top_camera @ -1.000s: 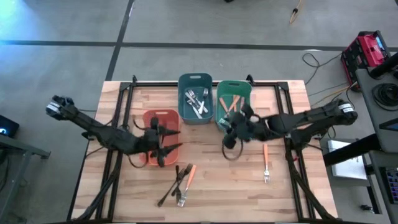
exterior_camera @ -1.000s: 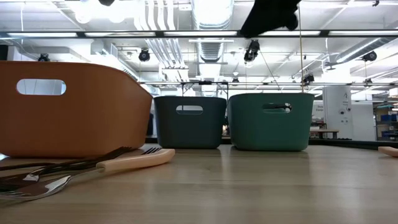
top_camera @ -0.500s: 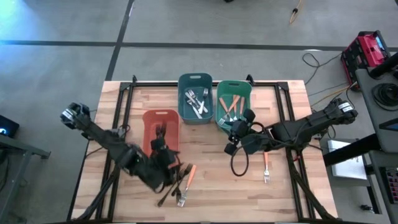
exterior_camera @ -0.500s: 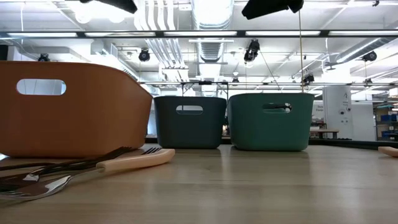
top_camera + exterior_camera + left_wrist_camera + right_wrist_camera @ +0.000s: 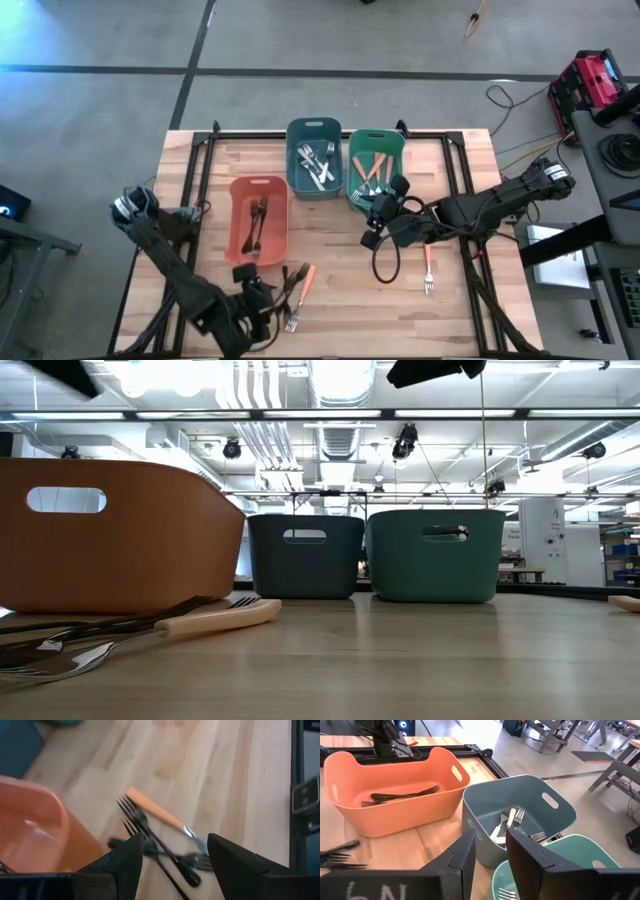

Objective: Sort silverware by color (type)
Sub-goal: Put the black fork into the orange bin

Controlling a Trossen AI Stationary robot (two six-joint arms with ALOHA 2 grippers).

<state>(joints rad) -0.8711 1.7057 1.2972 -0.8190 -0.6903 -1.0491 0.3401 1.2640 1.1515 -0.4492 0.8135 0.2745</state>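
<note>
A small pile of silverware lies near the table's near edge: dark bronze forks and one orange-handled fork. My left gripper hovers open just left of the pile, with the forks showing between its fingers. Another orange-handled fork lies alone to the right. My right gripper hangs open and empty on the near side of the green bin, pointing left. The low view shows the pile flat on the wood.
The salmon bin holds dark forks, the blue bin silver pieces, and the green bin orange-handled ones. A black cable loop hangs below the right arm. A black frame rail runs along the table's edge.
My left arm has swung from over the salmon bin toward the table's near edge and now hovers beside the pile, uncovering the dark forks in that bin. My right gripper has drawn back a little from the green bin toward the near edge, then kept still.
</note>
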